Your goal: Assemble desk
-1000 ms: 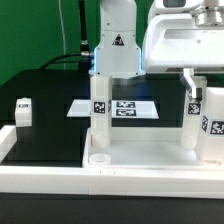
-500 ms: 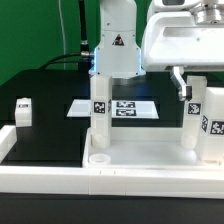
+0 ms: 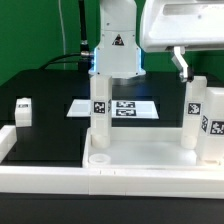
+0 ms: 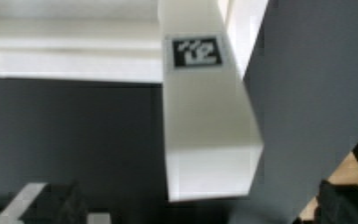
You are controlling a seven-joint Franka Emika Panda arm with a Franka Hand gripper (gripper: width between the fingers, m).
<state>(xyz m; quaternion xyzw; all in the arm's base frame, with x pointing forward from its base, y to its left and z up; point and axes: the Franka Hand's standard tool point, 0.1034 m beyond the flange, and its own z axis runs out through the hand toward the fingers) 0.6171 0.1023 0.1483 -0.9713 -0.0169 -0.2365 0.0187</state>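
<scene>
Standing in the tray (image 3: 150, 168): three legs (image 3: 100, 118). Fourth leg (image 3: 22, 110) loose beside it. Claw (image 3: 183, 62) spread, empty, above it.

Exterior view fronts the desk (image 3: 150, 160); wrist view hugs one leg (image 4: 211, 110)

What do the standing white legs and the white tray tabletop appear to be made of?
White rectangular block legs: probably matte hard plastic, evenly white, sharp-edged, no grain; their square markers look like printed stickers. White tray-like tabletop with raised rims: likely the same plastic, smooth with a faint sheen.
</scene>
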